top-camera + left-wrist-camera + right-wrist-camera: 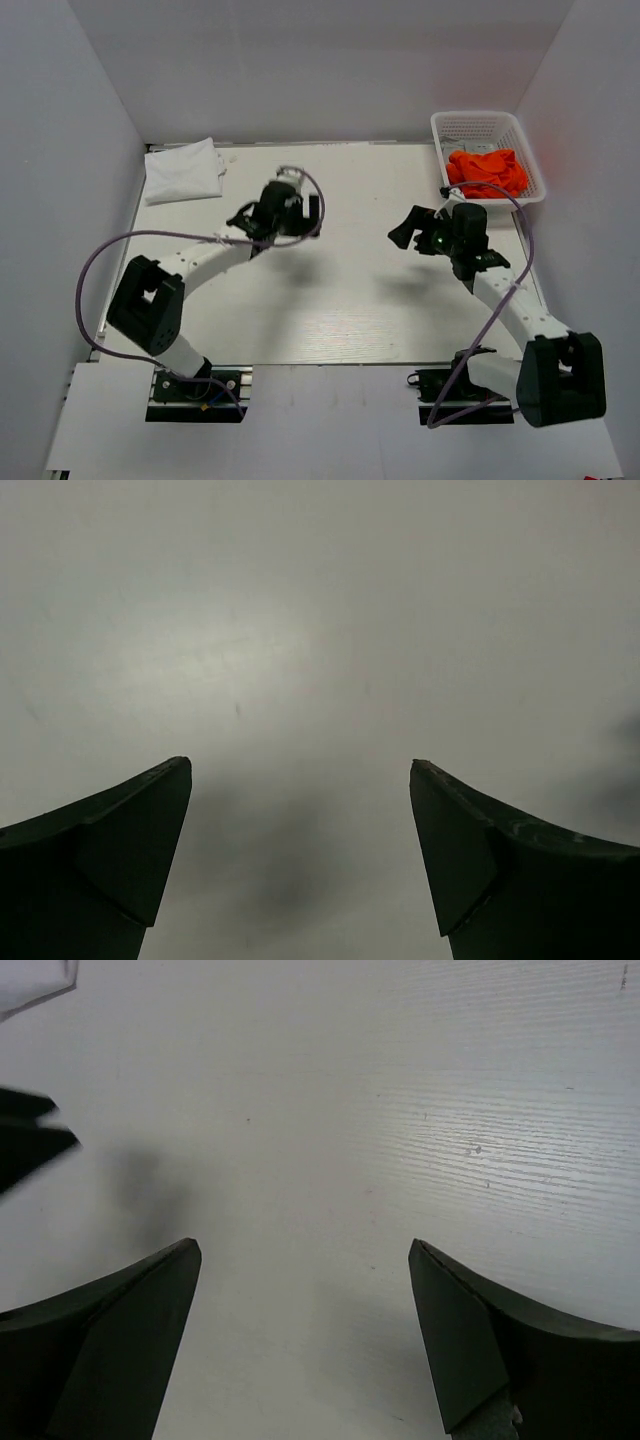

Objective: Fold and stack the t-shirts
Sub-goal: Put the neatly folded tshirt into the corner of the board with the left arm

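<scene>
A folded white t-shirt [185,170] lies at the table's far left corner; one corner of it [30,980] shows at the top left of the right wrist view. Bright orange t-shirts [487,170] are bunched in the white lattice basket [478,121] at the far right. My left gripper [282,222] hovers over bare table right of the white shirt, open, with nothing between its fingers [110,850]. My right gripper [408,228] is near the middle right, pointing left, also open and empty [305,1250], below and left of the basket.
White walls close the table in at the back and both sides. The left gripper appears as a dark shape [25,1145] at the left edge of the right wrist view. Purple cables loop off both arms.
</scene>
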You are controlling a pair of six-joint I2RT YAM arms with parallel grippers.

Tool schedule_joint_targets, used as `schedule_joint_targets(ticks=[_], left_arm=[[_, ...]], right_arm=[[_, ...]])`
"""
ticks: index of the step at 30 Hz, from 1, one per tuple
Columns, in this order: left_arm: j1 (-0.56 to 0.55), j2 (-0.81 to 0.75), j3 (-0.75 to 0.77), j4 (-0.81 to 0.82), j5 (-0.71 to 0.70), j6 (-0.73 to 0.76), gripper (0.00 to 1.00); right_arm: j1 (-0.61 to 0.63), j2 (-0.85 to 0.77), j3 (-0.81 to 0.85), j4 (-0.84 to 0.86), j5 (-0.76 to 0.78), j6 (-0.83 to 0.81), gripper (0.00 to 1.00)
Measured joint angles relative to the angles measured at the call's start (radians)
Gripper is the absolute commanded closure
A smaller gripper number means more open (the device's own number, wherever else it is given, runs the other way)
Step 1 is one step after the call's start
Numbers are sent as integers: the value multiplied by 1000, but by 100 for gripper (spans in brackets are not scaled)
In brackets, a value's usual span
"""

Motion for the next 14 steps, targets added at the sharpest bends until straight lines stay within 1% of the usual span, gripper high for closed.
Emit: schedule_joint_targets(ticks=[2,4,5,7,10,12,14], left_arm=[[-58,-63,-152,-23,21,-20,0],[-68,-159,-263,-63,15,-36,0],[-65,-210,-293,-75,0,-42,0],[-64,-315,-315,-82,-32,-46,0],[-64,-468,-315,-52,-80,-46,0],[-64,-528,-315,-35,-106,-44,0],[-64,-544,-316,-27,-126,-43,0]], right_arm=[[0,-61,-45,21,-18,-5,10],[0,-110,-97,56,-33,-9,10],[0,-128,-120,71,-42,-8,10],[0,-142,-148,87,-55,-5,10],[0,-146,-167,105,-80,0,10],[0,-150,-172,115,-96,3,10],[0,-163,-182,126,-106,5,10]])
